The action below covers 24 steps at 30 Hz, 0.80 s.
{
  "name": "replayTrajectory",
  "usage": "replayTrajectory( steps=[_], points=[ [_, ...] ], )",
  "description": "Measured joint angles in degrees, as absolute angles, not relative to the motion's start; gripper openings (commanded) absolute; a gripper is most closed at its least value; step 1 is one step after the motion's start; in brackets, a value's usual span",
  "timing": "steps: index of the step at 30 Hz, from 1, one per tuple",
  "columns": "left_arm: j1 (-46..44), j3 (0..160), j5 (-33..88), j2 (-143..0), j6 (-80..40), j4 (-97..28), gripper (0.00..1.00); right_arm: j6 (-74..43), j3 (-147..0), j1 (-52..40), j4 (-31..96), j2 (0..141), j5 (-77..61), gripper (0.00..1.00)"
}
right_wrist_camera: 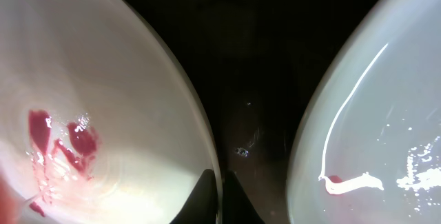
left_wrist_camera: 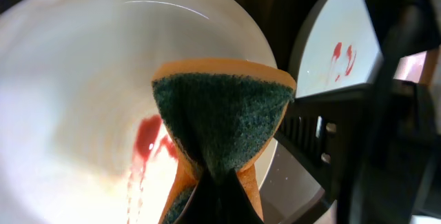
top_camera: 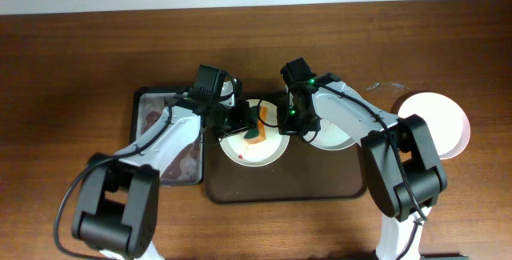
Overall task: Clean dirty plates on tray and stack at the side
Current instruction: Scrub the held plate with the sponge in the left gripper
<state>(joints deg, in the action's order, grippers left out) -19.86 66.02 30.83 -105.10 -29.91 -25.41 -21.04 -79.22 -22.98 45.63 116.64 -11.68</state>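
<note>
A white plate point(top_camera: 254, 150) with red sauce stains sits on the dark brown tray point(top_camera: 280, 188). My left gripper point(top_camera: 244, 120) is shut on an orange and green sponge point(left_wrist_camera: 220, 117) and holds it over the plate point(left_wrist_camera: 83, 79), next to a red smear point(left_wrist_camera: 146, 141). My right gripper point(right_wrist_camera: 220, 193) is shut on this plate's rim point(right_wrist_camera: 200, 134), one finger on each side of it. A second dirty plate point(top_camera: 334, 138) lies to the right on the tray; it shows a white streak and a red spot in the right wrist view point(right_wrist_camera: 386, 114).
A clean pink-white plate point(top_camera: 438, 124) sits on the table at the right, off the tray. A dark bin with reddish scraps point(top_camera: 164, 136) stands left of the tray. The wooden table point(top_camera: 72, 68) spreads around.
</note>
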Motion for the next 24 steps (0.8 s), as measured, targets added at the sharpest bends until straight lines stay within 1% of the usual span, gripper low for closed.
replayTrajectory(
  steps=[4,10,18,21,24],
  points=[
    [-19.86,66.02,35.62,-108.38,-30.28,-21.19,0.0,-21.04,-79.22,-22.98,45.65,116.64,-11.68,0.04],
    [-19.99,66.02,39.48,-111.7,-30.52,-20.32,0.0,-21.04,-79.22,-22.98,45.78,116.64,-11.68,0.04],
    [-19.42,66.74,31.27,-112.62,-30.65,-27.29,0.0,-21.06,-79.22,-22.98,46.0,116.64,-11.92,0.04],
    [-17.41,66.98,30.98,-112.49,-29.89,-30.3,0.0,-21.06,-79.22,-22.98,46.04,116.64,-11.92,0.04],
    [-14.81,66.96,27.68,-110.39,-27.81,-33.8,0.0,-21.06,-79.22,-22.98,46.02,116.64,-11.94,0.04]
  ],
)
